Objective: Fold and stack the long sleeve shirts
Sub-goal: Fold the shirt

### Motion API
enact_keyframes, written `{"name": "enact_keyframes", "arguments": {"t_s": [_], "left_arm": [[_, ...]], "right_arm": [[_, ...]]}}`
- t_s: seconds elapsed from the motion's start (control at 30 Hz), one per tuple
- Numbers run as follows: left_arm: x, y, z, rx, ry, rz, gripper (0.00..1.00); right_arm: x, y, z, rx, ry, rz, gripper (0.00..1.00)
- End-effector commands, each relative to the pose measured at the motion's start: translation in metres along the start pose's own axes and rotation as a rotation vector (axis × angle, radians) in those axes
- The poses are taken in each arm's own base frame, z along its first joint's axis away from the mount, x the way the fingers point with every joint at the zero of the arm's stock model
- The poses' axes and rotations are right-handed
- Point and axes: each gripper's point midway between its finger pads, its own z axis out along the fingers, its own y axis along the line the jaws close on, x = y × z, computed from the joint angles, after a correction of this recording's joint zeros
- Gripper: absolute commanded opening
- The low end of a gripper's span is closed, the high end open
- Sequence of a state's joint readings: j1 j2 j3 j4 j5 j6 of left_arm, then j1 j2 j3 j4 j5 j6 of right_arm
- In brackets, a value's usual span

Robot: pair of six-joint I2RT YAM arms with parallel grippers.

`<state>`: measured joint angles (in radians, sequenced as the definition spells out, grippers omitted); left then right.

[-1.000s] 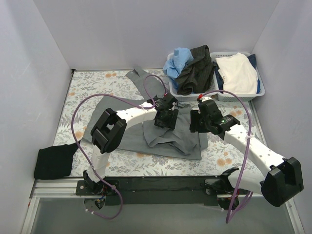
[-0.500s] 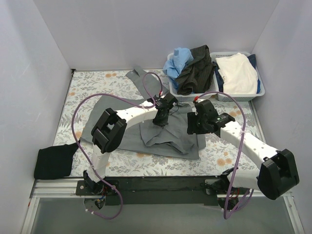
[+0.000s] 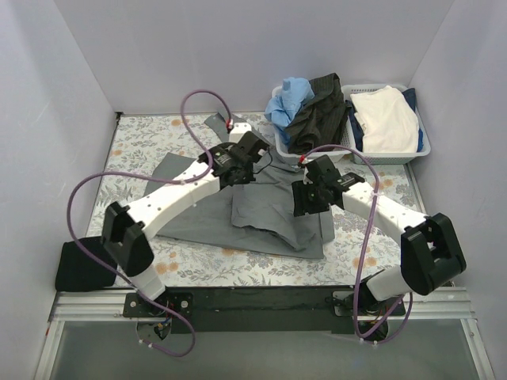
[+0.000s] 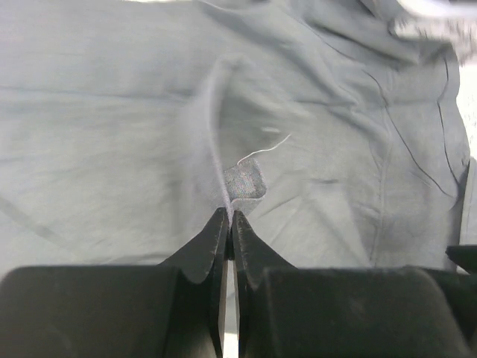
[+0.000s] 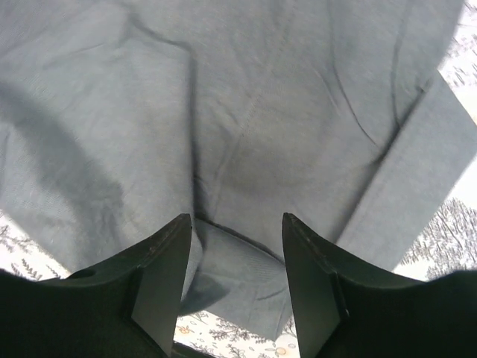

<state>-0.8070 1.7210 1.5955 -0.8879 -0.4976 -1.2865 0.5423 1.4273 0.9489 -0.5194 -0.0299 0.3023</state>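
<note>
Grey shirt: likely limp, light; best gripped at hem corners. Left pincer clenched on its fold; right pincer released.

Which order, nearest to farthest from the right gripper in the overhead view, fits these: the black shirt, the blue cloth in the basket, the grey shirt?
1. grey shirt, in the middle, directly under the right gripper.
2. blue cloth, at the back, beyond the gripper.
3. black shirt, at the near left edge.
</note>
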Motion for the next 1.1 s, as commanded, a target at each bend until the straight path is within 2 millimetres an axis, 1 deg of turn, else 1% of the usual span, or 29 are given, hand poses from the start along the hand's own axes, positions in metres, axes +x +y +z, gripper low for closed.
{"name": "enact_keyframes", "arguments": {"t_s": [0.0,0.03,0.07,0.13,0.17,0.23,0.27,0.33,0.4,0.47,0.5,0.57,0.63,0.67,0.73,0.8,0.9,0.97,1.03,1.07], "left_arm": [[-0.018,0.057,-0.04,-0.134,-0.144,-0.093,0.0],[-0.016,0.066,-0.047,-0.136,-0.161,-0.111,0.0],[-0.017,0.068,-0.05,-0.128,-0.173,-0.124,0.0],[-0.009,0.074,-0.052,-0.128,-0.166,-0.152,0.0],[-0.008,0.076,-0.055,-0.122,-0.164,-0.159,0.0],[-0.004,0.078,-0.054,-0.128,-0.163,-0.157,0.0],[-0.001,0.08,-0.051,-0.143,-0.155,-0.162,0.0],[-0.004,0.081,-0.049,-0.158,-0.162,-0.167,0.0],[-0.009,0.078,-0.045,-0.156,-0.167,-0.169,0.0],[-0.018,0.075,-0.046,-0.147,-0.186,-0.181,0.0],[-0.019,0.075,-0.045,-0.148,-0.187,-0.178,0.0],[-0.025,0.075,-0.046,-0.145,-0.198,-0.184,0.0],[-0.032,0.078,-0.048,-0.146,-0.213,-0.189,0.0],[-0.034,0.079,-0.049,-0.147,-0.218,-0.193,0.0],[-0.039,0.083,-0.051,-0.148,-0.227,-0.192,0.0],[-0.043,0.088,-0.052,-0.151,-0.235,-0.203,0.0],[-0.043,0.089,-0.051,-0.141,-0.232,-0.206,0.0],[-0.041,0.087,-0.048,-0.129,-0.222,-0.202,0.0],[-0.038,0.084,-0.045,-0.116,-0.213,-0.198,0.0],[-0.034,0.08,-0.041,-0.101,-0.2,-0.193,0.0]], "right_arm": [[-0.033,0.031,-0.002,-0.16,-0.069,-0.088,0.59],[-0.034,0.035,0.0,-0.181,-0.07,-0.099,0.58],[-0.041,0.041,-0.002,-0.21,-0.086,-0.115,0.58],[-0.042,0.051,0.003,-0.254,-0.069,-0.14,0.58],[-0.047,0.055,0.003,-0.27,-0.075,-0.155,0.57],[-0.045,0.066,0.008,-0.308,-0.049,-0.18,0.56],[-0.049,0.07,0.01,-0.315,-0.053,-0.191,0.56],[-0.046,0.077,0.02,-0.32,-0.023,-0.209,0.54],[-0.044,0.084,0.03,-0.328,0.002,-0.221,0.52],[-0.042,0.087,0.037,-0.324,0.022,-0.226,0.5],[-0.037,0.088,0.043,-0.318,0.047,-0.227,0.49],[-0.031,0.084,0.052,-0.292,0.075,-0.226,0.48],[-0.025,0.082,0.056,-0.277,0.096,-0.232,0.46],[-0.024,0.076,0.061,-0.238,0.1,-0.231,0.45],[-0.022,0.07,0.063,-0.2,0.11,-0.225,0.43],[-0.026,0.059,0.067,-0.13,0.101,-0.214,0.39],[-0.032,0.044,0.07,-0.029,0.087,-0.204,0.36],[-0.039,0.034,0.071,0.034,0.07,-0.2,0.38],[-0.039,0.032,0.073,0.046,0.071,-0.207,0.39],[-0.038,0.031,0.076,0.056,0.079,-0.209,0.39]]}}
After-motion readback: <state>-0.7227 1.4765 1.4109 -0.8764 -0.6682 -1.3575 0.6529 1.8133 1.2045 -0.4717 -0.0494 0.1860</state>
